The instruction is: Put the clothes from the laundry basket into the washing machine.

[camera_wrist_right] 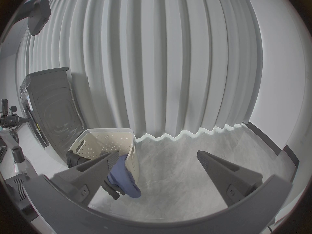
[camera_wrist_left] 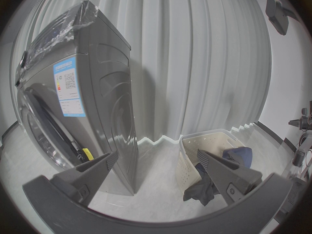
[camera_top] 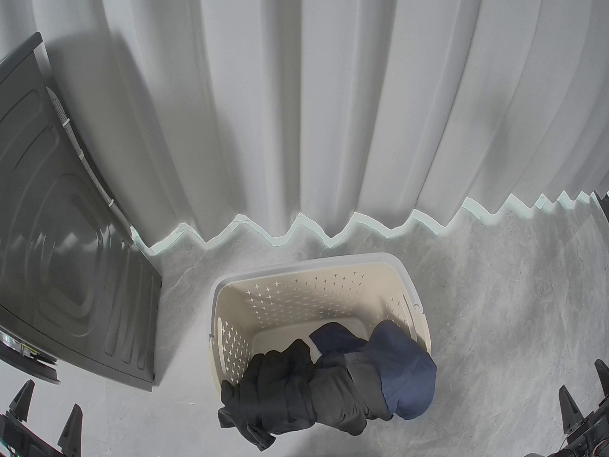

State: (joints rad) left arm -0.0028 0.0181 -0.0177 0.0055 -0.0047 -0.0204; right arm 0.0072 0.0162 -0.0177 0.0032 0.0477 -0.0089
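We judge the task to be at its very start: the clothes lie in the laundry basket (camera_top: 304,299), and neither arm holds anything. The left gripper (camera_wrist_left: 156,153) hangs low beside the washing machine (camera_wrist_left: 107,91) with its two fingers spread wide and empty. The right gripper (camera_wrist_right: 156,153) is likewise spread and empty, on the far side of the basket, over bare floor (camera_top: 520,325).

The next move, as we read it, calls for one arm to come down over the basket's near edge and pinch a generous fold of cloth, since the pile is loose and one garment may drag another with it.

The basket is cream plastic, rectangular with rounded corners, its walls pierced with small star-shaped holes and slotted handles. A black garment (camera_top: 292,388), soft and crumpled, spills over the near rim and hangs down outside it. Beside it a blue garment (camera_top: 403,369) bulges smoothly over the rim's corner, and a grey piece lies between the two.

The machine is dark grey metal with pressed ribs on its side panel and clear film on top. Its round front door shows at a steep angle, and we cannot tell whether it is open. A pale pleated curtain (camera_top: 317,96) hangs behind, above a marbled grey floor.
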